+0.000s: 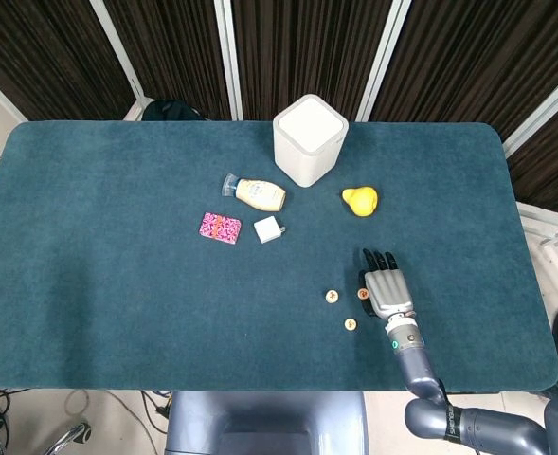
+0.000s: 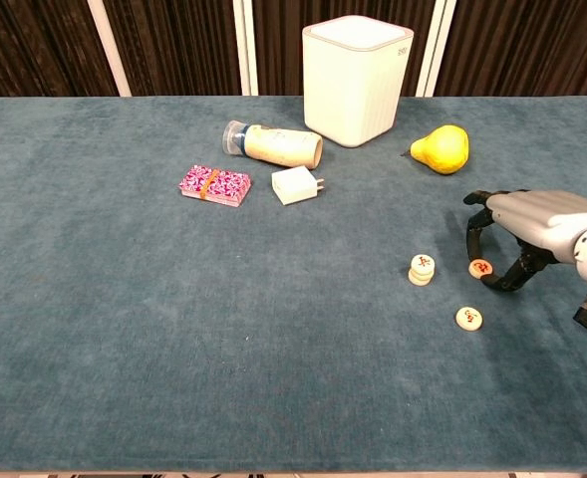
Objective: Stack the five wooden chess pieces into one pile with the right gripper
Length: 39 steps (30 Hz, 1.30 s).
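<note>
Toward the right front part of the desk (image 2: 124,329), the right hand (image 2: 532,224) is arching palm-down over the blue cloth, its dark fingertips (image 2: 475,221) curling down around a single chess piece (image 2: 480,268) with a red mark on top; the piece is sitting between the fingertips and the thumb, and whether they are actually touching it cannot be told, so the hand's hold is unclear. From the head camera the same right hand (image 1: 386,287) is showing only its grey back, with the piece (image 1: 364,294) peeking out at its left edge. Just to the left, a short stack of chess pieces (image 2: 422,269) is standing upright, apart from the hand. Nearer the front edge, another lone chess piece (image 2: 468,318) is lying flat, well apart from both. Farther back, a yellow pear (image 2: 441,148) is resting toward the right edge, and a white square bin (image 2: 357,80) is standing near the middle of the rear edge. In front of the bin, a bottle (image 2: 270,144) is lying on its side, with a white charger (image 2: 296,185) and a pink patterned packet (image 2: 215,184) just beside it. The left hand is appearing in neither view.
</note>
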### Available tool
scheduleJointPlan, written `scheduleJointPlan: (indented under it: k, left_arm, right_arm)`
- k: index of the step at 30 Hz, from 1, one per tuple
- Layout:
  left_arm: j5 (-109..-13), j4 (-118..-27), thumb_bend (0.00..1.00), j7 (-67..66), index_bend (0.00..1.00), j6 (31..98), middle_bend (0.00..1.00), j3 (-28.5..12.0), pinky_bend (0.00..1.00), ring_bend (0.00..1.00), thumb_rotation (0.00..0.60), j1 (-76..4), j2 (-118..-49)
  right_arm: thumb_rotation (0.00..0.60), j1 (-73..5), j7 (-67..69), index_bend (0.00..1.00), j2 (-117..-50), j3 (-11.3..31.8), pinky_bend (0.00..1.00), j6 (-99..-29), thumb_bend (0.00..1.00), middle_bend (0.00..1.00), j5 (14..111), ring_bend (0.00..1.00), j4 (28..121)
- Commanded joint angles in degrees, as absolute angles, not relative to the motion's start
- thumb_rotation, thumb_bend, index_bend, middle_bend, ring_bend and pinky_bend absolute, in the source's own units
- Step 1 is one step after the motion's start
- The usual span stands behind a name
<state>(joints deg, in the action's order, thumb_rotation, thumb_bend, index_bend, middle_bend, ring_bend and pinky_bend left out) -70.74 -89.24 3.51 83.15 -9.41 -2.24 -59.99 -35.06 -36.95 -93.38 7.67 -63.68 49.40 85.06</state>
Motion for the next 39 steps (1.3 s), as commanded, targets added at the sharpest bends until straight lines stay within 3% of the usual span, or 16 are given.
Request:
scheduleJointPlan:
  k: [1,18,39]
  left_arm:
    - [-70.7,-89.2,0.15,3.6,0.06,83.2,0.00,-9.5,0.09,0.00,0.600,-2.2,-60.0]
    - [-71.1,-89.5,0.15,3.5,0.06,83.3,0.00,-9.3,0.09,0.00,0.600,-2.2,-59.9]
    - [-70.8,-89.2,0.15,4.2,0.06,83.0,0.00,-9.4,0.09,0.00,0.600,-2.2,-59.8]
  right_arm:
    - [0.600,-35.2,-37.3,0.49,-92.7,7.9,0.00,-64.2,0.42,0.00,49.8,0.00,86.1]
    - [0.600,-37.5,-45.7,0.50,-86.9,8.6,0.00,-67.3,0.42,0.00,47.7,0.00,102.2]
    - [0.600,-41.2,-49.2,0.50,-92.1,8.9,0.00,-68.4,0.42,0.00,44.2,0.00,99.8]
